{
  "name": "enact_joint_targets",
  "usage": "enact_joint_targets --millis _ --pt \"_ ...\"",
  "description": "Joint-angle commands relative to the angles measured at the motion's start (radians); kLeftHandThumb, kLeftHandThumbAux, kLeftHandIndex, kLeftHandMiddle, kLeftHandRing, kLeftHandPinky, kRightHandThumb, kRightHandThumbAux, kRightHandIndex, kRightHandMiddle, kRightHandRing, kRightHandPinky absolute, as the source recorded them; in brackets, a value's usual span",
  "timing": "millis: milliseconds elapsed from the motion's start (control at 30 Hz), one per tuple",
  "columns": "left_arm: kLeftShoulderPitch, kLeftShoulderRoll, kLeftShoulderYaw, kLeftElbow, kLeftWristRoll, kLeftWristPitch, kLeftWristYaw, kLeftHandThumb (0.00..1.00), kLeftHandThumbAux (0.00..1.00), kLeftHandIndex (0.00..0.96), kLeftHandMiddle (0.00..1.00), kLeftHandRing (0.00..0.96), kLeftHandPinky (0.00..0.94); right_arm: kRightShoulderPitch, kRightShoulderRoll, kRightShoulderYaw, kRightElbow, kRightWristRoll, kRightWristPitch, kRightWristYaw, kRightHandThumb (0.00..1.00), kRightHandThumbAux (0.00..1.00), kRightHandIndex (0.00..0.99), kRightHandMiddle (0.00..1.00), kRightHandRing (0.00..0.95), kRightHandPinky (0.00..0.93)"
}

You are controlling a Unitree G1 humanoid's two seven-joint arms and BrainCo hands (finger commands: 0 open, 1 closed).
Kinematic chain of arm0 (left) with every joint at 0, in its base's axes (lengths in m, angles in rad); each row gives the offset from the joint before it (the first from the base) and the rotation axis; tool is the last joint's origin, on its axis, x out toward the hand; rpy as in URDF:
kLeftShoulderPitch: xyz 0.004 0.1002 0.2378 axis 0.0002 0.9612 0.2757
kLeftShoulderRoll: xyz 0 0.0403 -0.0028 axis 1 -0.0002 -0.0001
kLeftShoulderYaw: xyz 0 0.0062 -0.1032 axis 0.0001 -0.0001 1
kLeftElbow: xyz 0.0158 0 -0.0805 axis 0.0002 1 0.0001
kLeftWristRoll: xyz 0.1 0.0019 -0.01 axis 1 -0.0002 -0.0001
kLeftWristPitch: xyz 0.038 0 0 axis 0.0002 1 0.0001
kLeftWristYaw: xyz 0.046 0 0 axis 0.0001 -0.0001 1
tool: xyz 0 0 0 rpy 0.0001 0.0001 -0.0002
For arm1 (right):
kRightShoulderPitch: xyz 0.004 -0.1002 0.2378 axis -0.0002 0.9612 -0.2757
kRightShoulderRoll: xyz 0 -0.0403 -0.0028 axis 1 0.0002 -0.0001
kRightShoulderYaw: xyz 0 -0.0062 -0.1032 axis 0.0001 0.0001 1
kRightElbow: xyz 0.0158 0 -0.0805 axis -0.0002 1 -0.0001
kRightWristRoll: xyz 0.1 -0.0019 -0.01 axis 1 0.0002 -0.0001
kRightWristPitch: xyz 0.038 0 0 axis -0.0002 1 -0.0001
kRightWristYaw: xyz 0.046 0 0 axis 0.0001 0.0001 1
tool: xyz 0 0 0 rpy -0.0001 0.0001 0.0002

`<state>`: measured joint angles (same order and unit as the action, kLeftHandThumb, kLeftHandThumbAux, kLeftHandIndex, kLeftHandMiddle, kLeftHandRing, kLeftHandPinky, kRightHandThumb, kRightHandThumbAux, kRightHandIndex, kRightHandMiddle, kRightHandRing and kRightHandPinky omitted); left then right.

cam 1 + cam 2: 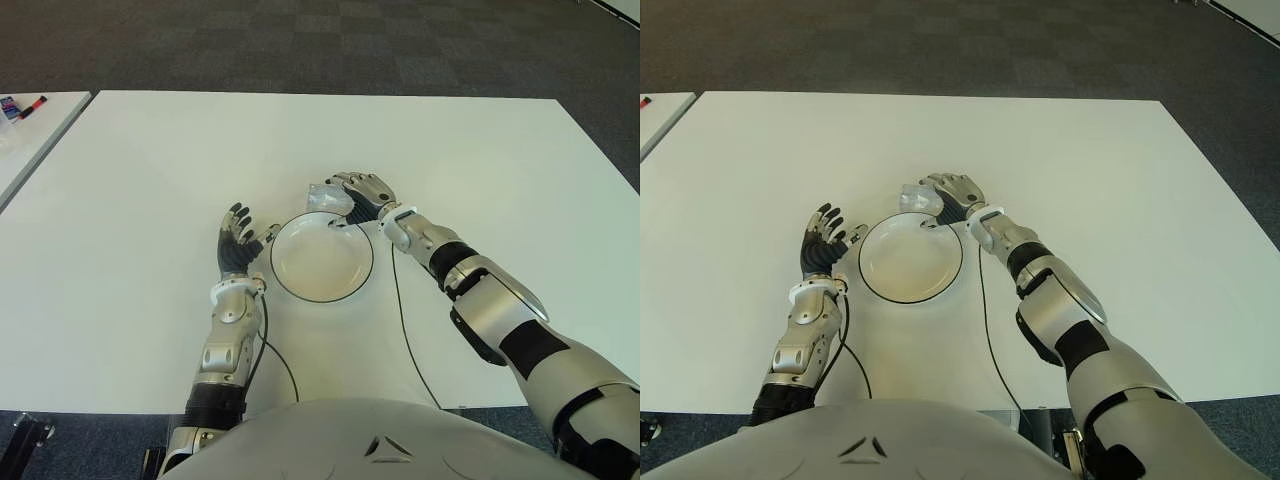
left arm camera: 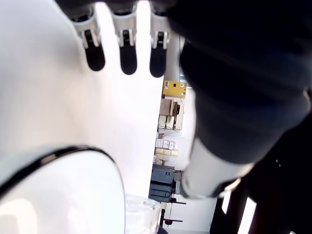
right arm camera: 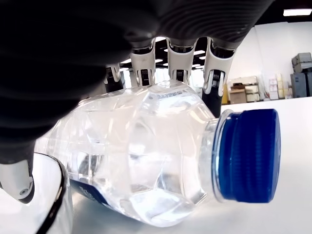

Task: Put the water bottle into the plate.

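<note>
White table (image 1: pixel 130 200), grey carpet (image 1: pixel 300 40) beyond. My left hand (image 1: pixel 238 243), fingers spread and empty, shows just left of the plate (image 1: pixel 322 257). At the plate's far rim my right hand (image 1: pixel 362 195) is clamped over the water bottle (image 1: pixel 324 199), lying on its side, not yet in the plate

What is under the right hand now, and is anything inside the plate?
The right hand covers the water bottle, lying on its side on the table by the plate's far rim. The plate holds nothing. The fingers hide most of the bottle in the eye views.
</note>
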<state>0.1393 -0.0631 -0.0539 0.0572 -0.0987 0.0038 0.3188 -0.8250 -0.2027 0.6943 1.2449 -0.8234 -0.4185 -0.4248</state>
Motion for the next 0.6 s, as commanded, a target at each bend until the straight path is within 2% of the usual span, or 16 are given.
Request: enact_joint_targets --millis 33,133,300,367,600 --pt "0.003 -0.067 0.000 0.017 -0.002 0.003 -0.003 0.050 0.922 0.139 0.159 0.139 0.157 0.000 -0.005 -0.002 0.006 0.000 0.004 0.010 0.499 0.533 0.128 0.186 0.264 0.419" --pt "0.002 -0.066 0.001 0.019 -0.004 0.001 -0.005 0.053 0.925 0.140 0.160 0.140 0.160 -0.004 -0.007 -0.006 0.003 0.004 0.001 0.010 0.502 0.539 0.130 0.191 0.287 0.446" --pt "0.000 -0.064 0.003 0.022 -0.006 0.000 -0.007 0.057 0.929 0.140 0.163 0.143 0.164 -0.008 -0.010 -0.019 -0.002 0.016 -0.005 0.018 0.512 0.546 0.135 0.190 0.291 0.432" --pt "0.000 -0.063 0.004 0.023 -0.007 -0.002 -0.009 0.059 0.932 0.141 0.166 0.146 0.166 -0.010 -0.013 -0.032 -0.005 0.030 -0.010 0.033 0.520 0.550 0.137 0.185 0.271 0.375" --pt "-0.001 -0.058 0.006 0.029 -0.008 -0.008 -0.015 0.062 0.943 0.143 0.172 0.152 0.169 -0.016 -0.025 -0.088 -0.022 0.092 -0.021 0.113 0.534 0.567 0.123 0.167 0.219 0.300"
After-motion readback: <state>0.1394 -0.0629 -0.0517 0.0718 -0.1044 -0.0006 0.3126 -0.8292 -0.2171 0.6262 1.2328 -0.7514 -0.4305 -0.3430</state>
